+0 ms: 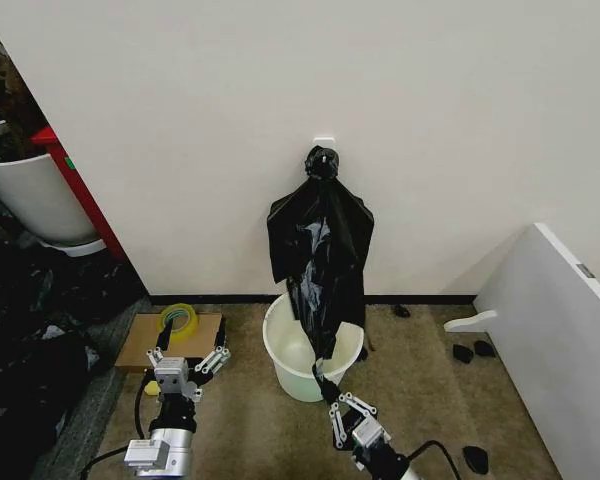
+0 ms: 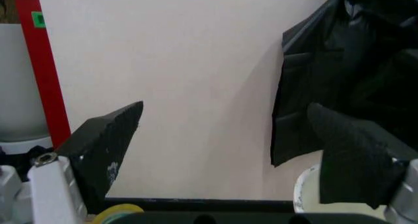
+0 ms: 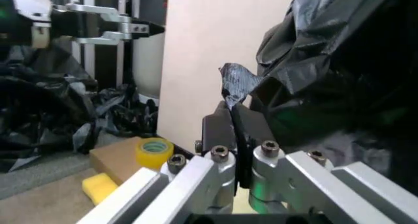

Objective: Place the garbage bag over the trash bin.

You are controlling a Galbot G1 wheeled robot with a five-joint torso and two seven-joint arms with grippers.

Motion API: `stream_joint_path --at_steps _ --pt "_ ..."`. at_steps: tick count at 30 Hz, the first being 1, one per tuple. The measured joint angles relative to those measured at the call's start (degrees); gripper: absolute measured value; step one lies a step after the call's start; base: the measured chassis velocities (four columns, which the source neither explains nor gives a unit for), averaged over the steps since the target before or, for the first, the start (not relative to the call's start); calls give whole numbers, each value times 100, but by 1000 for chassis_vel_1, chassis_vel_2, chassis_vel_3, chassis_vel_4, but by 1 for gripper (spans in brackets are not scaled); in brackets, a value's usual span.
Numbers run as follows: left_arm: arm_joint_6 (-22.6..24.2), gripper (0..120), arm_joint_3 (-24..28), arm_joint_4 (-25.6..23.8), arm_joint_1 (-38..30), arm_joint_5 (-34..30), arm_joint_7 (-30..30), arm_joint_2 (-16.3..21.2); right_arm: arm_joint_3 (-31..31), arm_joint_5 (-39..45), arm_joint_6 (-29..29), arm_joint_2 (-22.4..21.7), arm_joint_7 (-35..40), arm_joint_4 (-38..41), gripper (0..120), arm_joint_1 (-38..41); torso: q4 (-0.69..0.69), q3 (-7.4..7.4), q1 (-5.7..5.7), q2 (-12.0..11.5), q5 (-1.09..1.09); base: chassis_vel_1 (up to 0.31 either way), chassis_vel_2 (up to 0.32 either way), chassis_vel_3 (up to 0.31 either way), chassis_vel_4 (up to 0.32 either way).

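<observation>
Crinkled glossy garbage bag (image 1: 320, 255) hanging above cream trash bin (image 1: 285, 362), right gripper (image 3: 234, 117) pinching its edge, left gripper (image 1: 188, 362) wide open

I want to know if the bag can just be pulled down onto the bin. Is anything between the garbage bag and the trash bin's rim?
Nothing visible blocks it. The garbage bag hangs from the wall with its lower end above the trash bin. The right gripper is shut on the bag's bottom tip above the rim. The left gripper is open, beside the bin.

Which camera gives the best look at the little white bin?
The head view: the whole trash bin shows, with the garbage bag hanging above it. The left wrist view catches just a rim sliver; in the right wrist view I can't pick it out.
</observation>
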Motion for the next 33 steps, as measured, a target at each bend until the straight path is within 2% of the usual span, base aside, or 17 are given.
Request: stream_joint_path --at_steps 4,9,13,15,16,17,18,21,22,23,25,27,29,31,32,33 --pt "-6 99 2 0 3 0 0 -6 64 -67 126 -25 -208 -34 0 0 0 0 0 0 0 0 0 0 0" --pt "-11 99 22 -2 -18 0 0 27 20 -93 123 4 -107 -78 0 67 0 0 0 0 0 0 0 0 0" --pt "51 99 112 -115 -133 -117 51 232 20 -62 38 51 25 -72 0 205 1 0 0 0 0 0 0 0 0" --pt "126 99 216 -226 -278 -298 151 457 35 -58 -36 61 124 -53 0 309 1 0 0 0 -1 0 0 0 0" --pt "244 100 322 -372 -536 -532 255 751 68 -116 -94 64 205 -50 0 415 -1 0 0 0 1 0 0 0 0" --pt "244 100 322 -372 -536 -532 255 751 68 -116 -94 64 205 -50 0 415 -1 0 0 0 1 0 0 0 0" --pt "309 100 378 -419 -661 -652 297 907 85 -180 -107 69 241 -59 0 475 2 1 0 0 -2 0 0 0 0" --pt "637 100 703 -607 -1329 -1384 410 1793 151 -460 -125 160 340 -135 0 732 -2 1 0 0 -1 0 0 0 0" --pt "637 100 703 -607 -1329 -1384 410 1793 151 -460 -125 160 340 -135 0 732 -2 1 0 0 -1 0 0 0 0" --pt "756 100 858 -635 -1573 -1670 442 2156 154 -579 -126 238 363 -189 0 858 -3 1 1 -1 -1 0 0 0 0" --pt "867 100 1100 -629 -1901 -1929 472 2538 160 -763 -113 365 384 -255 0 1002 1 1 0 -1 1 0 0 0 0" --pt "894 100 1217 -605 -2027 -1990 474 2638 160 -814 -112 402 394 -274 0 1029 2 1 0 -1 0 0 0 0 0" --pt "1037 100 1659 -469 -2470 -2155 465 2884 160 -884 -111 453 426 -305 0 1054 0 2 1 -1 -1 0 0 0 0" --pt "1159 100 1969 -354 -2799 -2252 408 2969 172 -904 -101 456 431 -318 0 1052 0 1 1 -1 -1 0 0 0 0" --pt "1159 100 1969 -354 -2799 -2252 408 2969 172 -904 -101 456 431 -318 0 1052 0 1 1 -1 -1 0 0 0 0" --pt "1265 100 2187 -265 -3095 -2388 340 2994 198 -905 -92 455 435 -328 0 1045 0 1 0 -1 -1 0 0 0 0"
